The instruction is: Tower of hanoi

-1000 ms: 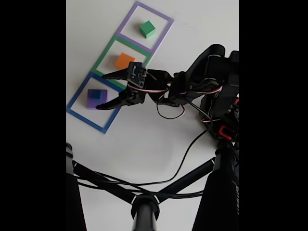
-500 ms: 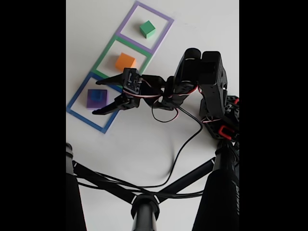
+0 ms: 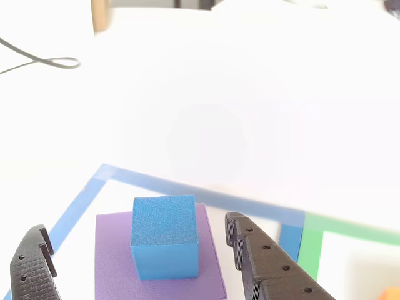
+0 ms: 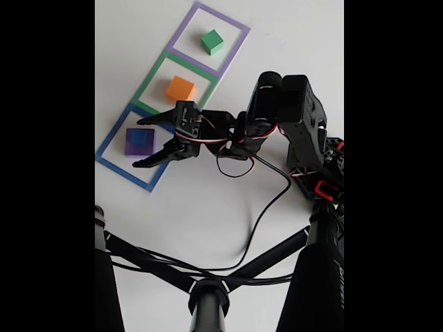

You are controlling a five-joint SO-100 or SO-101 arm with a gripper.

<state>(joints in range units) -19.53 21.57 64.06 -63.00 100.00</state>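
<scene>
Your claw (image 4: 140, 142) is spread wide and holds nothing, its fingers flanking the blue cube (image 3: 164, 235), which sits on the purple block (image 3: 112, 262) inside the blue tape square (image 4: 111, 163), left on the table (image 4: 208, 207).

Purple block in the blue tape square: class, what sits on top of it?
A small blue cube sits on the purple block, toward its far side in the other view. The purple surface beneath the cube is covered. The open gripper straddles the stack.

Spread black hand (image 4: 141, 142) astride blue cube (image 4: 140, 137) atop purple block (image 4: 133, 143), blue-taped square (image 4: 113, 133).
</scene>
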